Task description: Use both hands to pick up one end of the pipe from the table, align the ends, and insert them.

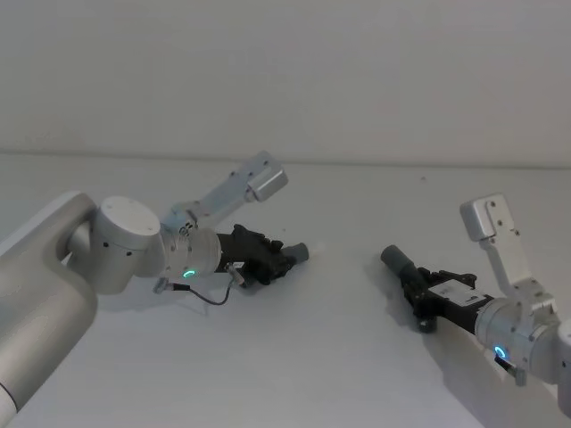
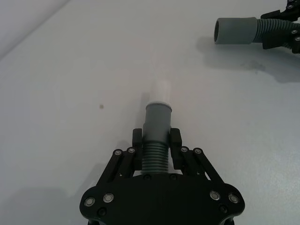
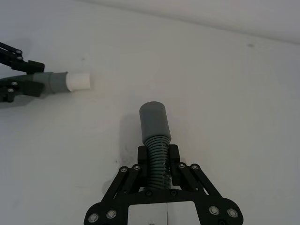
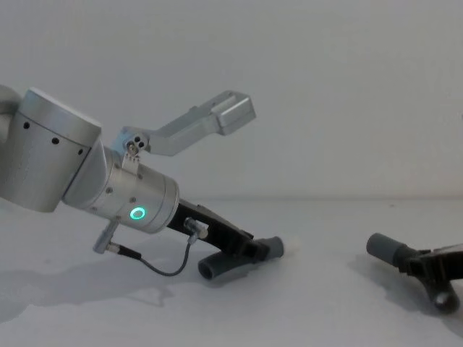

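My left gripper (image 2: 156,143) is shut on the ribbed part of one pipe piece (image 2: 158,123). Its grey collar ends in a narrower white tip (image 2: 162,89) that points towards the right. In the chest view the left gripper (image 4: 248,248) slopes down to the table (image 4: 304,311), and the piece's curved tail (image 4: 214,268) sits beneath it. My right gripper (image 3: 158,157) is shut on the other pipe piece (image 3: 155,123), whose plain wide socket points left. In the head view the tipped end (image 1: 301,251) and the socket (image 1: 393,259) face each other across a gap, not lined up.
The white table (image 1: 339,357) lies bare between and in front of the two arms. A plain pale wall (image 1: 357,80) stands behind the table. A thin black cable (image 4: 163,267) hangs under the left wrist.
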Tool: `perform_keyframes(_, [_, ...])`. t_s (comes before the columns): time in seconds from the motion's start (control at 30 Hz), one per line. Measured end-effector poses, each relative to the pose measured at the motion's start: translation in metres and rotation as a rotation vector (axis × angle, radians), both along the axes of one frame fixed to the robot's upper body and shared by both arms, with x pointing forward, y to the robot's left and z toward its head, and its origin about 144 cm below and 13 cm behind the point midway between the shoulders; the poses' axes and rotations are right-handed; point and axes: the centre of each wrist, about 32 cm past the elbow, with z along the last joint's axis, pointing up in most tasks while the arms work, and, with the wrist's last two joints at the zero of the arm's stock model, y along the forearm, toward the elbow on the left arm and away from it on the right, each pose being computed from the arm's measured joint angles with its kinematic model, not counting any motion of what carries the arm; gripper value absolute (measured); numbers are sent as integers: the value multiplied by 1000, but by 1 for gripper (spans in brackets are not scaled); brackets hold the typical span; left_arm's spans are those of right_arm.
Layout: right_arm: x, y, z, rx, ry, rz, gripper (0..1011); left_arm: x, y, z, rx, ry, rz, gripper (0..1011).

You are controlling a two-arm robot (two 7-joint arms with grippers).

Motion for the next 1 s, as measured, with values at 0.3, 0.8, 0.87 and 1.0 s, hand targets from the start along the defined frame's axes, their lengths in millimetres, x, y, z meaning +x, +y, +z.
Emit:
perform_keyframes(0.3, [-6,0,2,25,-95,4,264,4,0,11,1,-61,-37,333])
perform_keyframes(0.8, [-23,-10,8,69,-292,20,265,15,17,21,20,-121,-91,333])
perform_keyframes(0.87, [-25,-13,8,68,-315,30,265,17,20,24,24,-132,-105,333])
perform_keyframes(1.0, [-29,-21,11,64,-344,59,264,20,25,26,30,-149,-134,333])
